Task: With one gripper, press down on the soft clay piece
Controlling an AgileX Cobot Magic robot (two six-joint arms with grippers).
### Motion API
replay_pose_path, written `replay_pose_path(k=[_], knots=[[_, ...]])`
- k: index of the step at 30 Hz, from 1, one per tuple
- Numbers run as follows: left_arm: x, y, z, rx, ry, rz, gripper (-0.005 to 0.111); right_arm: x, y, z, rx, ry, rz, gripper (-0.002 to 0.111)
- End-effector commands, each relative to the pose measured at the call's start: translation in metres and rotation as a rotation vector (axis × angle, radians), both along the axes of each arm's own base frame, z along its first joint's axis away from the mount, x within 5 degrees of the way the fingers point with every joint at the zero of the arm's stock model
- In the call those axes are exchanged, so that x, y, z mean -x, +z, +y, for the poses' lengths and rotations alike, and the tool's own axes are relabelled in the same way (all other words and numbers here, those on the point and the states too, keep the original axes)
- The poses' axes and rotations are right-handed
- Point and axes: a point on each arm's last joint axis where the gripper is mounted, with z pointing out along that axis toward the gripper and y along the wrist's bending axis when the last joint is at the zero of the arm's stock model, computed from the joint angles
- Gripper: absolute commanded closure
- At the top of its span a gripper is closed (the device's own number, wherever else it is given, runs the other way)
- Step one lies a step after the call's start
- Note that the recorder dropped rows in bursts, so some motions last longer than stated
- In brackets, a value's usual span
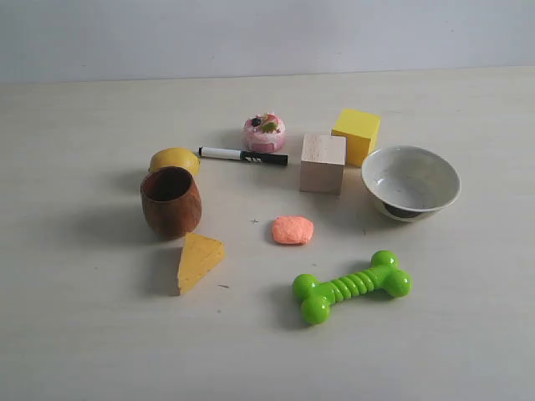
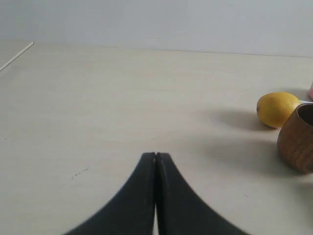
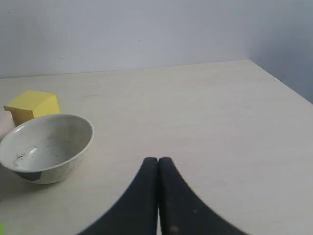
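1. Start stage: the soft clay piece [image 1: 292, 230] sits mid-tabletop [image 1: 84, 334], looks unpressed.
2. Your left claw [image 2: 155, 157] & right claw [image 3: 158, 160] are both pinched together, empty, not near it.
3. Next, prob. — bring one over it, lower straight.

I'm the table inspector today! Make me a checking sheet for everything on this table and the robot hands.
Surface: pale table, flat.
Job's things: soft clay piece lies mid-table, nothing touching it.
Clutter: toy cake, marker, lemon, wooden cup, cheese wedge, wooden cube, yellow block, bowl, green bone toy.
Grippers: left gripper shut, right gripper shut, both empty.
Cables: nothing seen.
Surroundings: plain pale wall.
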Motion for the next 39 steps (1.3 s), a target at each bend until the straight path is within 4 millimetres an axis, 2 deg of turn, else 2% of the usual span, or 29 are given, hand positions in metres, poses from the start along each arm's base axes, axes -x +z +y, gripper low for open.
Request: replay_pose_path(k=[1, 28, 35, 39], knots=[[0.000, 0.002, 0.000, 0.001, 0.002, -0.019, 0.107, 0.000, 0.000, 0.000, 0.004, 0.002, -0.017, 0.108], [0.000, 0.003, 0.000, -0.001, 0.003, -0.031, 0.107, 0.000, 0.000, 0.000, 0.004, 0.002, -0.015, 0.108], [-0.003, 0.026, 0.003, -0.013, 0.032, -0.283, 0.107, 0.000, 0.000, 0.000, 0.004, 0.002, -0.015, 0.108], [-0.003, 0.033, 0.004, -0.021, 0.040, -0.354, 0.107, 0.000, 0.000, 0.000, 0.004, 0.002, -0.015, 0.108]])
